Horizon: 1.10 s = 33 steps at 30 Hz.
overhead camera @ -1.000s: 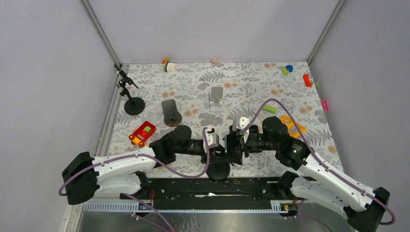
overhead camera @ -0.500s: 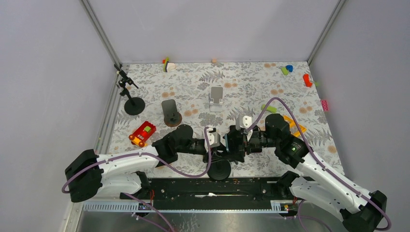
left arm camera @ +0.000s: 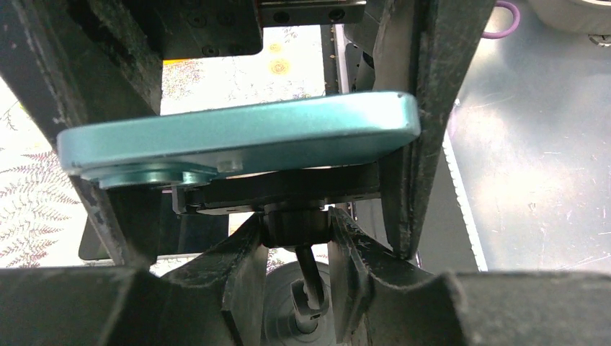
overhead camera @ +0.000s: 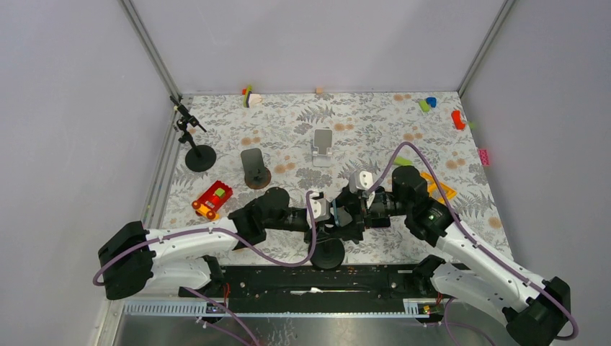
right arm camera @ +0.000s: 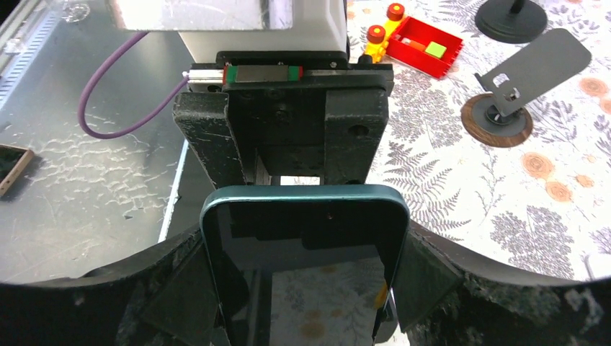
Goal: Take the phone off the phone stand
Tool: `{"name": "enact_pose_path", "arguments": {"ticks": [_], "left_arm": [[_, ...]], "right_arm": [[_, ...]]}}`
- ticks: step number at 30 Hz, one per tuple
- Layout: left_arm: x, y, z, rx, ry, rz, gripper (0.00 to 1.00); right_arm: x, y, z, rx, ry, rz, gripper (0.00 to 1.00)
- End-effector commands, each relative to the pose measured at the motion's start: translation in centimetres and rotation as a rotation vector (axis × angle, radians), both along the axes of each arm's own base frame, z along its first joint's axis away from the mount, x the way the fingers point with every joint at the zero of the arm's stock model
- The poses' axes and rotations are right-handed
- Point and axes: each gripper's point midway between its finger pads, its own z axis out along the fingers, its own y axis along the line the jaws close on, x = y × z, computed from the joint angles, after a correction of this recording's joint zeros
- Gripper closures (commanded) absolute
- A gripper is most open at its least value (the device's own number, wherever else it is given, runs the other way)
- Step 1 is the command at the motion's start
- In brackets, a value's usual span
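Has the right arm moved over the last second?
Yes, but only slightly: the right arm turned a little, its gripper staying in nearly the same place.

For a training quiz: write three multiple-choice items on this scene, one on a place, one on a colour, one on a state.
1. Where is the phone?
A) by the far wall
B) at the near edge, between both arms
C) in the far left corner

2. What colour is its case?
A) red
B) white
C) teal

3. What is the right gripper doing?
A) shut on the phone
B) open above a toy
C) hanging idle

Answers: 1 B, the top view shows it where the two wrists meet, close to the near edge. 2 C, its rim is teal in both wrist views. 3 A, it clamps the phone's two long edges.
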Motion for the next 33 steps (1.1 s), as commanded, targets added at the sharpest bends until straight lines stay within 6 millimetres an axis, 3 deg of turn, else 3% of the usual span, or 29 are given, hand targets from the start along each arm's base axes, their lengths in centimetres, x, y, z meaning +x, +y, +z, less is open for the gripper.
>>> {"name": "enact_pose_path", "arguments": {"ticks": [1,19,25,33], "left_arm": [[-11.9,0.2,1.8,-0.039,0.046,-0.503,1.0],[-14.1,1.3,1.7,-0.043,0.036,-0.554,1.0],[-14.3,2.0,1.1,-0.027,0.036,-0.562,1.0],[-14.8,3.5,1.5,-0.042,0.021,-0.585,1.0]], "right_arm": [[10.1,-1.5,-2.9,-0.119,-0.228,-0.346,1.0],[12.7,-1.5,-5.6,-0.253,-0.236,-0.231,1.0],[12.2,-1.8,-5.9,-0.287,-0.225,-0.199,1.0],[9.6,-1.4,-5.4,-0.225,-0.18,-0.118,1.0]]}}
